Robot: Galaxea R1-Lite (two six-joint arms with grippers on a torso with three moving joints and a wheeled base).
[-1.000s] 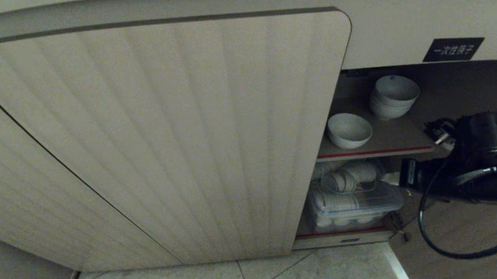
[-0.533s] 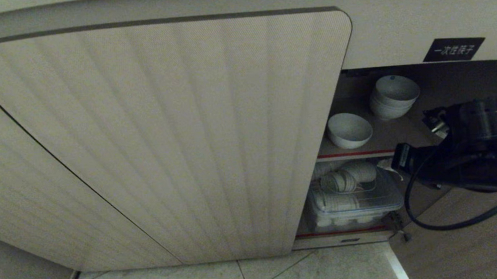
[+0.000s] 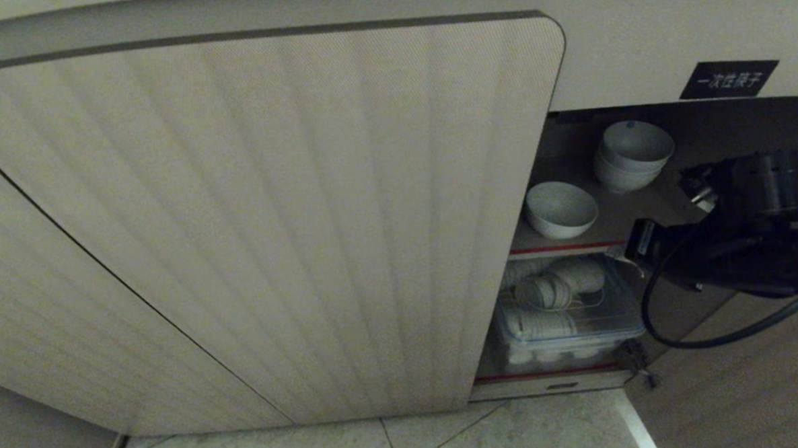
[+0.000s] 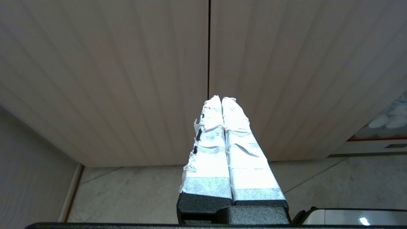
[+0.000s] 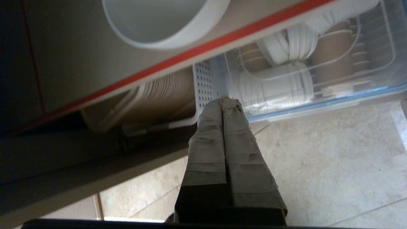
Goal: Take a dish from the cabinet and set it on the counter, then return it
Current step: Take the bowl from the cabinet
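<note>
The right gripper (image 5: 222, 101) is fully closed: its two taped fingers (image 5: 208, 140) press flat against each other along their whole length, and nothing is between them. It holds no object. In the right wrist view the tips point at the corner of a clear bin (image 5: 318, 95) on the lower level of the cabinet (image 3: 271, 223), just under the red edge (image 5: 197, 52) of the shelf. Whether the tips touch the bin cannot be told from this view. In the head view the right arm (image 3: 743, 249) reaches in from the right side, in front of the open part of the cabinet, at about the height of the shelf front.

The dish (image 3: 561, 208), a white bowl, stands upright on the shelf (image 3: 614, 221), near its front edge and close to the ribbed door (image 3: 437, 182). It is apart from the gripper. In the right wrist view its rim (image 5: 165, 28) and part of its inside show, above the red edge. A stack of bowls (image 3: 633, 154) stands further back on the same shelf. The bin below holds rows of white dishes (image 3: 543, 292). A black label (image 3: 728, 79) with white characters is on the panel above the opening.

The left gripper (image 4: 221, 101) is also completely closed and empty. It hangs free in front of the ribbed doors, above the tiled floor (image 4: 133, 190).
</note>
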